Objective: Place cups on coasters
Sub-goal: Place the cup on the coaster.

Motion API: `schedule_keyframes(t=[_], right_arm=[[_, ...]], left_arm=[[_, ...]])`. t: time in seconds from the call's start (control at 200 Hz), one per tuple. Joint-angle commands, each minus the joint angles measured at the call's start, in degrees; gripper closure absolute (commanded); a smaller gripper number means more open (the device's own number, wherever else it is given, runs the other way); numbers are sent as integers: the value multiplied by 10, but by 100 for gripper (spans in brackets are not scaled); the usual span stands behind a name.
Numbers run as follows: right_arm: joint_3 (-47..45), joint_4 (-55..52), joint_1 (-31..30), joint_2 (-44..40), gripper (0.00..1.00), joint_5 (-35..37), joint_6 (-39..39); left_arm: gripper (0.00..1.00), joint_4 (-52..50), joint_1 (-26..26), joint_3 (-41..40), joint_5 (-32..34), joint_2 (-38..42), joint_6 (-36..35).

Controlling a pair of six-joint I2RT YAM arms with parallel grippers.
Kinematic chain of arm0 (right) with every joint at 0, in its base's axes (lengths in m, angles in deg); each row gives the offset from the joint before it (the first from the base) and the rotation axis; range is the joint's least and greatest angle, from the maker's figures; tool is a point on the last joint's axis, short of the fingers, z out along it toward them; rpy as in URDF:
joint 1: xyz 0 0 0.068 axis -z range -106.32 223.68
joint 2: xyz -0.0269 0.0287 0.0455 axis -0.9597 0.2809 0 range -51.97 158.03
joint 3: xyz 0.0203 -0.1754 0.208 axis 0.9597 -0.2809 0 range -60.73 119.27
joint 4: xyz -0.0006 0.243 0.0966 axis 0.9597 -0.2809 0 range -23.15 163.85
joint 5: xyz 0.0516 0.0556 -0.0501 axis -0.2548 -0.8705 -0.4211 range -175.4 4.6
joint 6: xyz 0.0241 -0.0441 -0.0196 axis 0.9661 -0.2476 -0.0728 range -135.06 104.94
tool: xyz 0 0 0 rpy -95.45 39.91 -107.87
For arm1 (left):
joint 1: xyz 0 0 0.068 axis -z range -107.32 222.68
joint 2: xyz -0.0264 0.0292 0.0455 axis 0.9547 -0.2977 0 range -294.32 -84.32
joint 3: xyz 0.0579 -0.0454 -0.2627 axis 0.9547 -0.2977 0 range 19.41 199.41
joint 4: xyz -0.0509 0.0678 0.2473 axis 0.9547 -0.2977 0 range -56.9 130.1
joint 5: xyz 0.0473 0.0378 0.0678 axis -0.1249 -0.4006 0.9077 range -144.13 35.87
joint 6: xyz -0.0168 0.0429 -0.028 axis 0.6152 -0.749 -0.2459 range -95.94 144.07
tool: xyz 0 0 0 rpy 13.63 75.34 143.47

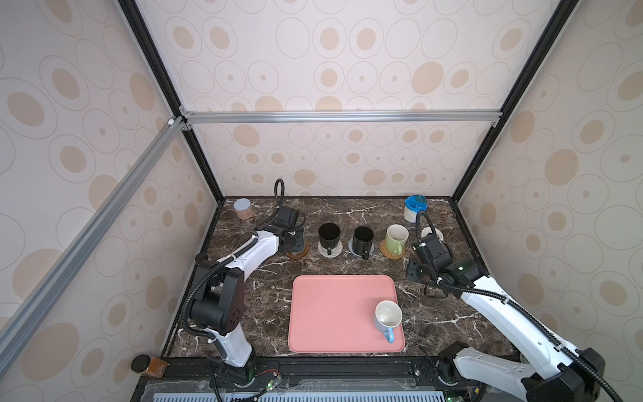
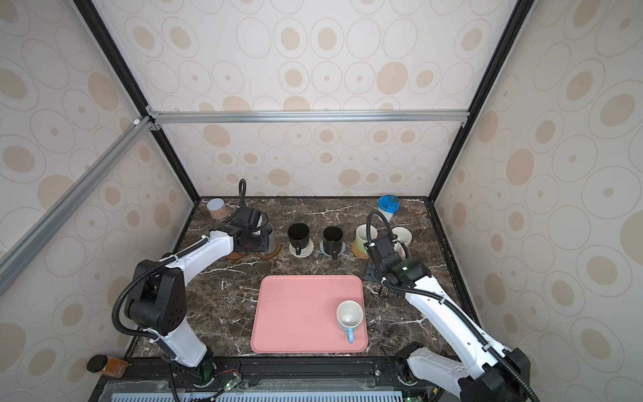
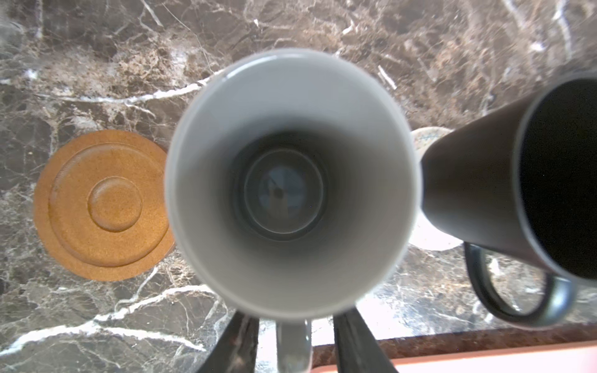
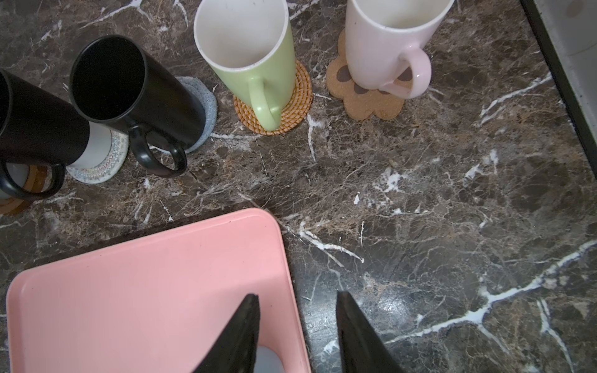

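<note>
Far row on the bench (image 2: 226, 296), left to right: wooden disc (image 2: 232, 257); grey mug (image 2: 272, 235) on second disc (image 2: 271, 255), left tool (image 2: 261, 243) over it; left black mug (image 2: 298, 236); right black mug (image 2: 332, 238); green mug (image 2: 363, 235); white-pink mug (image 2: 403, 236). Blue-handled mug (image 2: 349, 315) stands on pink tray (image 2: 295, 313), near right corner.

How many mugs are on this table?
6. Five stand in the back row: grey mug, black mug, second black mug, light green mug, pink mug. The blue-handled mug sits on the pink tray.

Far row, left to right.
Bare wooden disc (image 3: 103, 205); grey mug (image 3: 290, 181), left black mug (image 1: 328, 235), right black mug (image 1: 363, 238), green mug (image 1: 396, 238), pink mug (image 4: 387, 42), upright on coasters (image 4: 297, 106); blue-handled mug (image 1: 388, 315) apart, near right.
</note>
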Motion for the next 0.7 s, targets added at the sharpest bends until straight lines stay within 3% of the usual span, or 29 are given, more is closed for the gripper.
schedule_keyframes(t=[0.0,0.375,0.695], right_arm=[[-10,-8,3,-11,57,11,11],[-12,-9,3,-13,57,12,10],[-4,-6,3,-12,57,10,-6]], left_arm=[[58,6,-4,-5,-10,22,13],[46,10,-5,-34,-16,79,34],[44,-16,10,-39,-21,128,44]])
